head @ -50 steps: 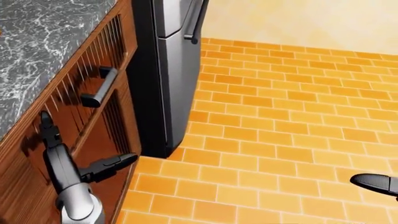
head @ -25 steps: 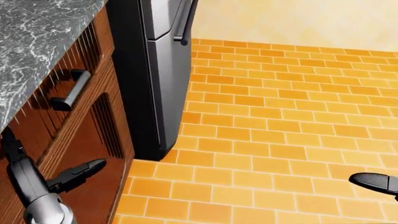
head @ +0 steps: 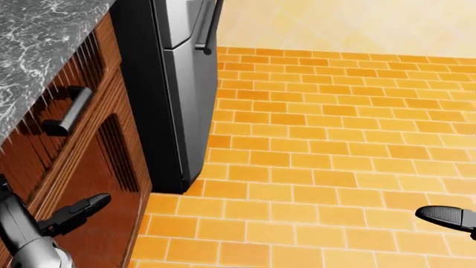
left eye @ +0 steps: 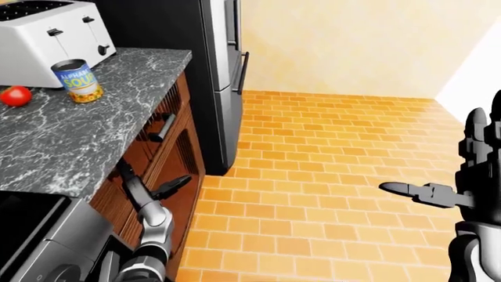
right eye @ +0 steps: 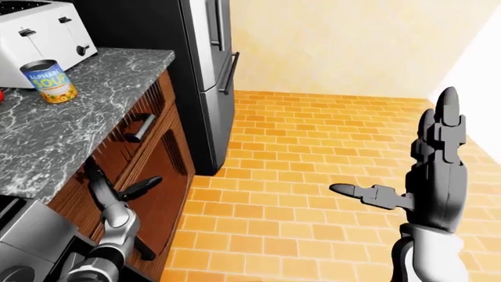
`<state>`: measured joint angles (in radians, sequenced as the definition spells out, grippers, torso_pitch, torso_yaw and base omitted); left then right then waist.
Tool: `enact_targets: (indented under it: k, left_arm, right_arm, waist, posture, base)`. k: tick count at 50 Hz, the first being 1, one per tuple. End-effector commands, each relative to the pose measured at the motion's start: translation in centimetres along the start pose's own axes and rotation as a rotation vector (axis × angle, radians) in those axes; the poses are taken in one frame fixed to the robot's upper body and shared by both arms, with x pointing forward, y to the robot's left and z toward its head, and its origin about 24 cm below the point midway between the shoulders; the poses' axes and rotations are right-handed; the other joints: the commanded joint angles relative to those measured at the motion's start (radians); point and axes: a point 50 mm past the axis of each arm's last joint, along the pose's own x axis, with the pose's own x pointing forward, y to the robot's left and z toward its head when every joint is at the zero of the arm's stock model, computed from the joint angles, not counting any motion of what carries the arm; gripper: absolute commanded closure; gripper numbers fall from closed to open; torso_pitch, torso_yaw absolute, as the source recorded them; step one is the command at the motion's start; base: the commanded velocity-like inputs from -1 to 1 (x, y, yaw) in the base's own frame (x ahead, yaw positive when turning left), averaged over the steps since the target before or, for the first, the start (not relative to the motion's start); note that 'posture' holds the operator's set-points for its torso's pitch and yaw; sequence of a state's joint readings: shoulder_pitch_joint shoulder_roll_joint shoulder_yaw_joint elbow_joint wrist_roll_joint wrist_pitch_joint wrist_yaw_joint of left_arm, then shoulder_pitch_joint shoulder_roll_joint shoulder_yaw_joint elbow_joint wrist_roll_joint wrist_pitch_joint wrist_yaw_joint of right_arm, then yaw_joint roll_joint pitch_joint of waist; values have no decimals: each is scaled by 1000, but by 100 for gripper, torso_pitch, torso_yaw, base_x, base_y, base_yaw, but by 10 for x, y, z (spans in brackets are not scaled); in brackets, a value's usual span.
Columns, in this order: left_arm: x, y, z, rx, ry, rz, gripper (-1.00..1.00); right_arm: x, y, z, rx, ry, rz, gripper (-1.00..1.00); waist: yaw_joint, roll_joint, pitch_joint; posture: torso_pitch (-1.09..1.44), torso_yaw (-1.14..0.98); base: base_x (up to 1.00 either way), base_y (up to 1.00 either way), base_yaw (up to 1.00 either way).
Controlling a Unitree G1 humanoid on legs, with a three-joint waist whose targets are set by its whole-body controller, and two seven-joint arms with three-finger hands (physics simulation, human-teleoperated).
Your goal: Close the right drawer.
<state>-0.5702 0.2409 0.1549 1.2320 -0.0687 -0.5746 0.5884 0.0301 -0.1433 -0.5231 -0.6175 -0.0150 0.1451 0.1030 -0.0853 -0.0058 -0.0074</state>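
The right drawer [left eye: 159,120] is the wooden front with a dark bar handle [head: 68,110] under the granite counter, right beside the fridge. It looks close to flush with the cabinet, though I cannot tell for sure. My left hand [left eye: 148,181] is open, fingers spread, and stands close to the cabinet door below and to the left of that handle. It touches nothing that I can see. My right hand [right eye: 399,167] is open and raised over the floor at the right, thumb pointing left, holding nothing. In the head view only its thumb tip [head: 445,215] shows.
A steel fridge [left eye: 221,70] stands to the right of the cabinets. The granite counter [left eye: 86,141] carries a toaster [left eye: 49,30], a soup can [left eye: 77,81] and a tomato [left eye: 14,95]. A stove [left eye: 35,235] is at bottom left. Orange tiled floor [left eye: 329,164] spreads to the right.
The whole head view has slid: drawer handle, cabinet and fridge now sit further left, so the camera moved. My left hand has dropped toward the bottom left corner. The right thumb holds its place.
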Motion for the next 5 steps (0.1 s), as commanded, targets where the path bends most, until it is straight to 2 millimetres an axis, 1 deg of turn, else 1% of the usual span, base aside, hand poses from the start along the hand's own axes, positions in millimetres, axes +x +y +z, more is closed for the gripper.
enact_targets:
  k: [1, 5]
  left_arm:
    - [10, 27, -3, -40, 45, 198, -100]
    - [8, 28, -5, -39, 49, 196, -100]
  right_arm:
    - [2, -1, 14, -11, -77, -5, -100]
    - [2, -1, 13, -11, -75, -5, -100]
  waist:
    - [19, -3, -14]
    - [18, -4, -13]
  posture:
    - [0, 0]
    - [0, 0]
  base:
    - [0, 0, 0]
    - [0, 0, 0]
